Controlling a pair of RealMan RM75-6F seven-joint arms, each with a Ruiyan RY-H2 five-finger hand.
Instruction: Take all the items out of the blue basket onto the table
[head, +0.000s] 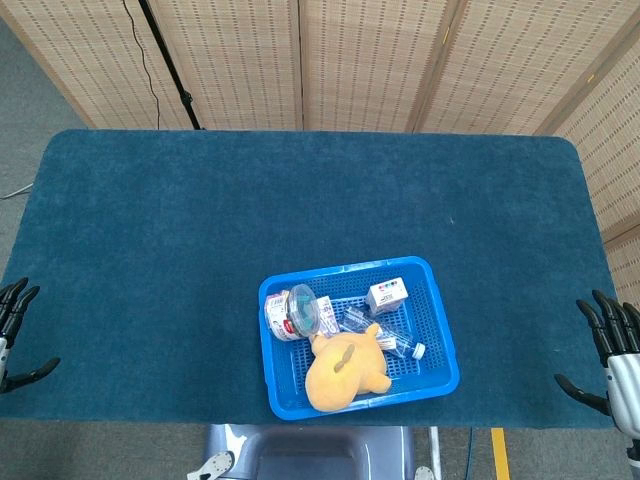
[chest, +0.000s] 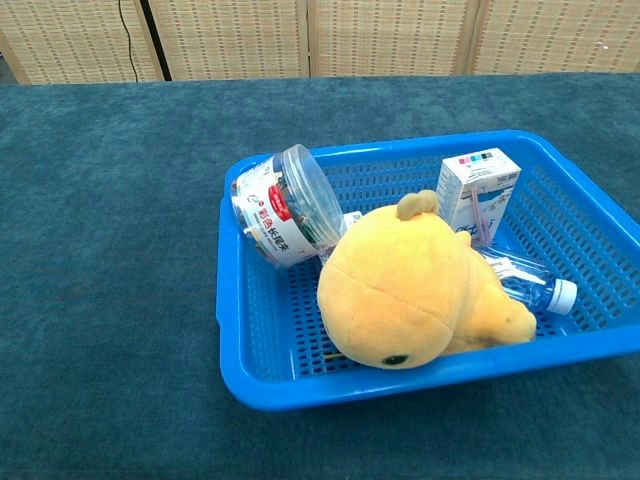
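Both views are bright and evenly lit, with soft shadows, no strong glare, and sharp focus everywhere.

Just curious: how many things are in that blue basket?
4. A jar lies at the back left, a carton stands at the back right, a plush fills the front, a bottle lies behind it. More may be hidden underneath.

Blue basket (chest: 240, 330), yellow plush (chest: 410, 290), teal table (head: 180, 220), possibly white carton (chest: 478, 190)
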